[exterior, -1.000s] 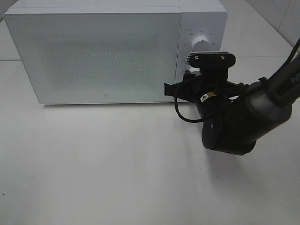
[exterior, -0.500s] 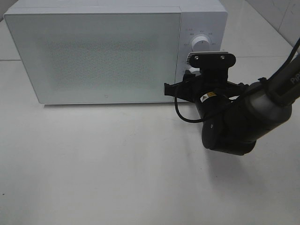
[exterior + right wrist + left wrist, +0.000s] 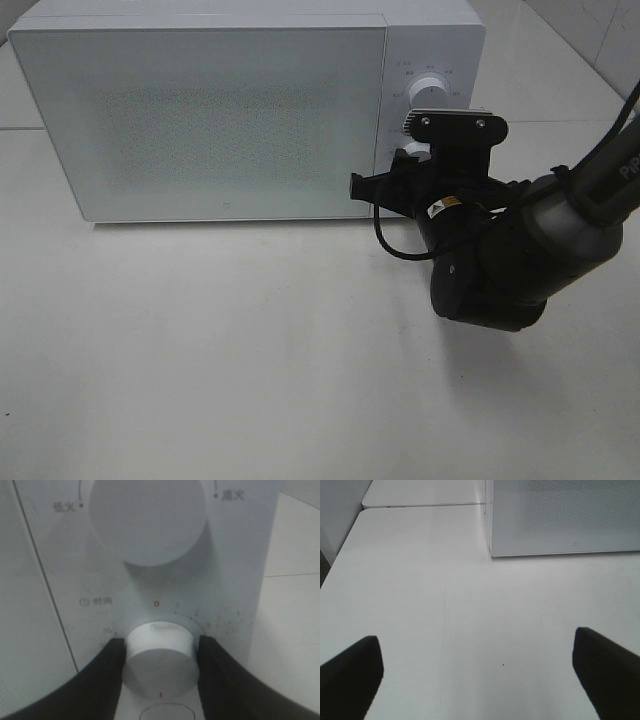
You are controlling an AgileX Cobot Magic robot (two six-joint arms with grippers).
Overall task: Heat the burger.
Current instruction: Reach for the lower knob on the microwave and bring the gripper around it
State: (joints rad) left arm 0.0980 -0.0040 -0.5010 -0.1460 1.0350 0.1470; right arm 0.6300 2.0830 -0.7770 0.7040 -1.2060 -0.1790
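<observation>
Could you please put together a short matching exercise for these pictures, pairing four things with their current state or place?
Things:
1. microwave door
2. timer knob
3. upper knob
4. left claw

States or places:
A. gripped on both sides by the right claw
B. closed
C. untouched, above the gripped knob
D. open, over the table

Pairs: 1-B; 2-A; 3-C; 4-D

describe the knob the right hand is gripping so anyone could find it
On the white microwave, look at the panel right of the door. Of its two round white knobs, it is the lower knob, gripped by the right hand; numbers ring it, unlike the upper knob.
</observation>
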